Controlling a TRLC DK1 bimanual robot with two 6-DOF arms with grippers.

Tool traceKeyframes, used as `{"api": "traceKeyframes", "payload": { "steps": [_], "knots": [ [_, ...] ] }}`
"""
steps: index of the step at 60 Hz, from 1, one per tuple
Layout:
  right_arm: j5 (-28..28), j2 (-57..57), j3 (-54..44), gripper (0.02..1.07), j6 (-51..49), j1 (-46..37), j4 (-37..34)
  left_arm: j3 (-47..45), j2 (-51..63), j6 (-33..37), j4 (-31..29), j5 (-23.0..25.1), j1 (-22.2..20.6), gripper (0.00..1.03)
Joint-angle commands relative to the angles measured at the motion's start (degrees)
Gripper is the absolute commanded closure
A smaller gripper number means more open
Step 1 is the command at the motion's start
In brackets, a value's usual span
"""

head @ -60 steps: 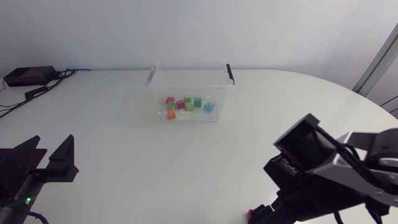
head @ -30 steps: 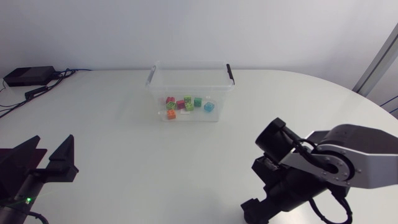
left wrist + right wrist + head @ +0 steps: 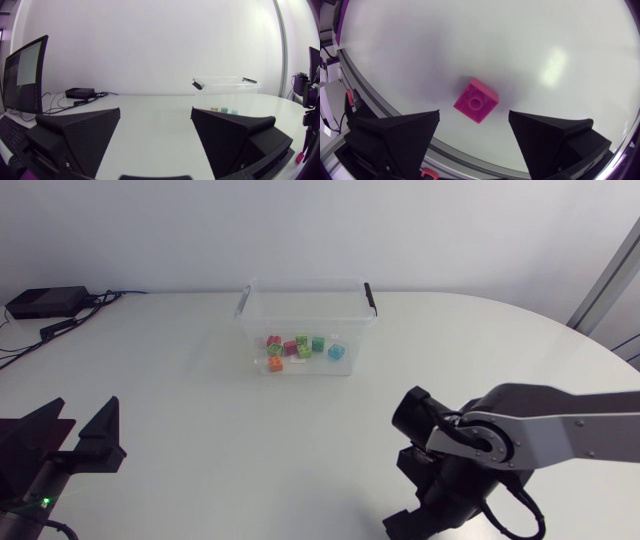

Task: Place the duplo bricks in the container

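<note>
Coloured bricks point(image 3: 300, 347) are kept in the clear container point(image 3: 306, 300). The left gripper point(image 3: 88, 416) is held with its fingers wide apart. The right arm point(image 3: 500, 442) is bent down low.

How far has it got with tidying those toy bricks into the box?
Done: several small coloured plastic bricks already lie in the clear plastic container. In hand: the right gripper is open over one pink brick lying on the white table, not gripping it. Left: grasping that brick and carrying it to the container. The left gripper is open and empty.
</note>
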Motion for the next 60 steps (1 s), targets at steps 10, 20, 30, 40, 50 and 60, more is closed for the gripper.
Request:
{"api": "traceKeyframes", "payload": {
  "steps": [10,20,30,40,50,60],
  "knots": [
    [-0.32,5.04,2.67,0.13,2.58,0.49,1.68,-1.02,-0.71,0.44,-0.08,0.27,0.23,0.04],
    [-0.23,6.18,2.67,0.23,4.33,0.75,2.73,-1.02,-0.71,0.44,-0.08,0.27,0.23,0.04],
    [0.65,3.81,2.06,0.67,4.16,0.67,4.84,-1.02,-0.71,0.44,-0.17,0.27,0.23,0.04],
    [1.18,3.99,1.44,0.89,3.02,-0.56,5.28,-1.02,-0.71,0.44,-0.17,0.27,0.23,0.04],
    [1.18,3.11,0.39,0.90,2.31,-1.00,6.34,-1.02,-0.71,0.44,-0.17,0.27,0.23,0.04],
    [3.02,-4.10,5.57,0.91,1.17,-4.08,5.98,-1.10,-0.71,0.44,-0.17,0.27,0.23,0.04]
  ]
}}
